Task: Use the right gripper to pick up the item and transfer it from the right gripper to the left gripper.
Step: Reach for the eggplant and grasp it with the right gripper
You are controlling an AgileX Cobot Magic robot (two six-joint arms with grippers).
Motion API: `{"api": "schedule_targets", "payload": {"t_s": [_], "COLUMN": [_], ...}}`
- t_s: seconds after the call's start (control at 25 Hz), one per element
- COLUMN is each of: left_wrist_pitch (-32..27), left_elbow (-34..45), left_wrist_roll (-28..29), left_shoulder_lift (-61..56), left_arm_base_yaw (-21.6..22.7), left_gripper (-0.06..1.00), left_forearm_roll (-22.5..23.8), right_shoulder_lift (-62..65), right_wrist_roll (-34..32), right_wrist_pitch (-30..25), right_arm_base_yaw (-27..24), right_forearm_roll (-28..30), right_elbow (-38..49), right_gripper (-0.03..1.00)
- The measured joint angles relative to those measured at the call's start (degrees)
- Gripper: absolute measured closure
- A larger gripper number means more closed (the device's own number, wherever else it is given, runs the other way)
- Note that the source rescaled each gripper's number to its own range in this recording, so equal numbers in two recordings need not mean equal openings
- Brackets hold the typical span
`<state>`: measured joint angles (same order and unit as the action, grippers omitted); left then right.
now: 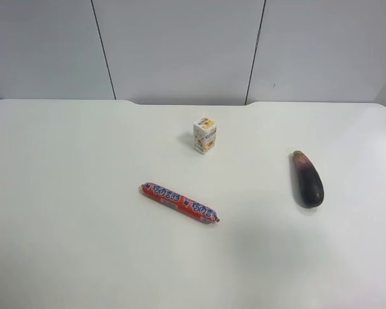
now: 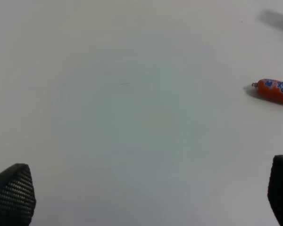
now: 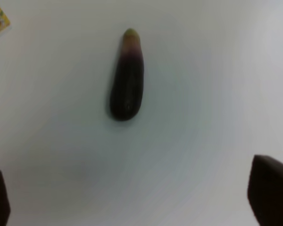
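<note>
On the white worktop (image 1: 64, 244) the eggplant (image 1: 307, 179) is seen lying ungrasped at middle right of the high frame, right claw (image 3: 141, 197) and left claw (image 2: 146, 193) both spread open and empty, so pickup and handover are left.

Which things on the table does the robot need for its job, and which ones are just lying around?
For the job: the dark purple-black, tapering eggplant; the right gripper and the left gripper, both open, with black jaws.

Just lying about: the red printed sausage stick; the small white-and-yellow carton.
</note>
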<state>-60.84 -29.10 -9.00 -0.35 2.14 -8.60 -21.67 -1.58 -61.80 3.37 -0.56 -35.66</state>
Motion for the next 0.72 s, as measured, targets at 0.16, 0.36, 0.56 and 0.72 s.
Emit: {"api": "schedule_targets", "payload": {"t_s": [0.16, 0.36, 0.56, 0.72], "left_wrist_pitch": [0.0, 0.0, 0.0, 0.0], "left_elbow": [0.0, 0.0, 0.0, 0.0], "left_wrist_roll": [0.0, 0.0, 0.0, 0.0], "left_shoulder_lift": [0.0, 0.0, 0.0, 0.0], "left_arm_base_yaw": [0.0, 0.0, 0.0, 0.0], "left_gripper": [-0.06, -0.06, -0.06, -0.06], "left_forearm_roll": [0.0, 0.0, 0.0, 0.0], "right_shoulder_lift": [-8.8, -20.7, -32.7, -41.9], "right_wrist_roll": [-0.7, -2.4, -2.7, -2.7], "right_wrist_pitch": [1.5, 2.0, 2.2, 2.6], "right_arm_base_yaw": [0.0, 0.0, 0.0, 0.0], "right_forearm_roll": [0.0, -0.3, -2.2, -2.4], "right_elbow": [-2.1, -4.7, -8.2, -11.1], "right_gripper": [-0.03, -0.03, -0.03, -0.03]}}
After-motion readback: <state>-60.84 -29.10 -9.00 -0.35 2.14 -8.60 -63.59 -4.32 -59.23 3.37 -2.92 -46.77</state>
